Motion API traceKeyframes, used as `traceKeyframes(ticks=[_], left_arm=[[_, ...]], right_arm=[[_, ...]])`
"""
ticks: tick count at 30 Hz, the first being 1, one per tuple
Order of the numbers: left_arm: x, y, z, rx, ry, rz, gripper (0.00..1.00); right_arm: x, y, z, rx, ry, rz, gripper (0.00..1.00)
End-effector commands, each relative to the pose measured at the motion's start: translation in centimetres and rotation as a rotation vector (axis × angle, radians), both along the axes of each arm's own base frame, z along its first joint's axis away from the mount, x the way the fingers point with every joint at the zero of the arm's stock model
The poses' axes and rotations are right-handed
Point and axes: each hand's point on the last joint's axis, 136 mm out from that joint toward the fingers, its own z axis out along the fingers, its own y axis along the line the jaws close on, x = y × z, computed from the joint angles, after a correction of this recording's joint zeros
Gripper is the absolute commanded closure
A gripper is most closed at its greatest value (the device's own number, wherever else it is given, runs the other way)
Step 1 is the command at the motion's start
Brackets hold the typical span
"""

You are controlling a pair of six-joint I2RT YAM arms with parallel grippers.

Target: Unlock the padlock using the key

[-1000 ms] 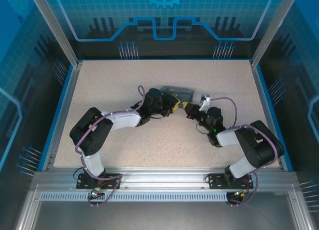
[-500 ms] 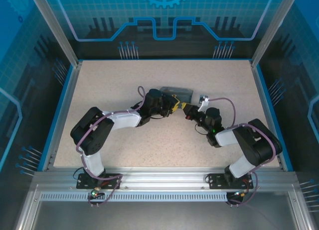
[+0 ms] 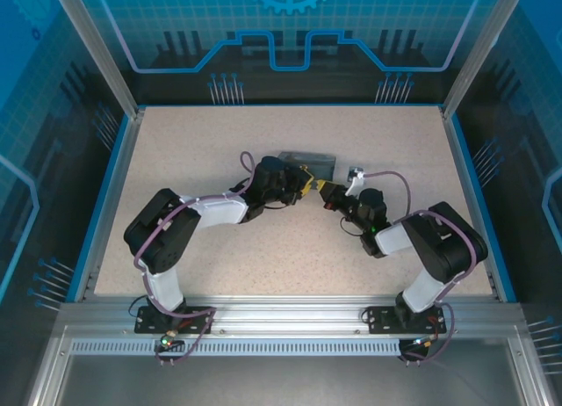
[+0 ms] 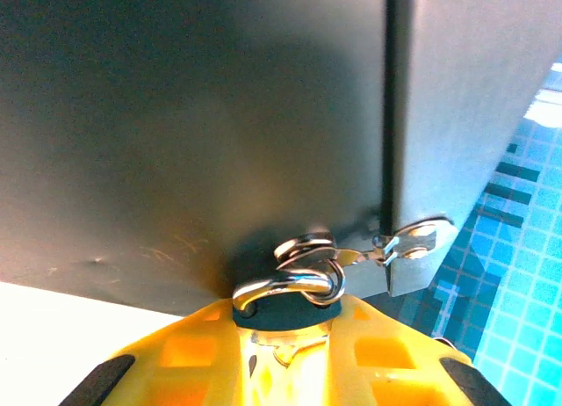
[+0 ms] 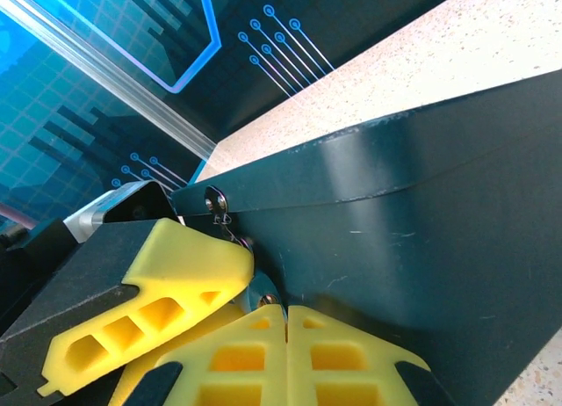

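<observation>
Closely | left wrist: padlock (image 4: 285,287) through hasp (image 4: 413,241) (silvery) | top: box (image 3: 320,164)

padlock (image 4: 283,311) | form: small dark body, bright silver shackle (image 4: 294,286) | state: shackle threaded through the silver hasp loop (image 4: 303,246), both legs appear seated in the body | pose: shackle end toward the dark grey box (image 4: 176,116) | location: against the box's lower front edge, body gripped between the yellow left fingers (image 4: 184,362)

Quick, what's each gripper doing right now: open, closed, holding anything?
Left gripper: closed on the padlock.
Right gripper: fully closed; whether it pinches the key cannot be told.
</observation>
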Motion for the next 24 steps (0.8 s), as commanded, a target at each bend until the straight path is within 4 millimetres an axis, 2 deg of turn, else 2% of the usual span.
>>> traceKeyframes(ticks=[1, 12, 17, 24], left_arm=[[-0.3, -1.7, 5.0, -0.094, -0.118, -0.059, 0.83], [-0.7, -1.5, 5.0, -0.098, -0.117, -0.067, 0.83], [-0.7, -1.4, 5.0, -0.097, -0.118, -0.069, 0.83], [-0.9, -1.3, 4.8, -0.094, -0.116, -0.071, 0.82]], right_arm=[[-0.2, 1.4, -0.6, 0.006, 0.012, 0.042, 1.0], [0.3, 1.4, -1.5, -0.008, 0.034, 0.099, 1.0], [0.0, 0.8, -2.9, -0.036, 0.077, 0.107, 1.0], [0.7, -0.3, -3.2, -0.047, 0.088, 0.092, 1.0]])
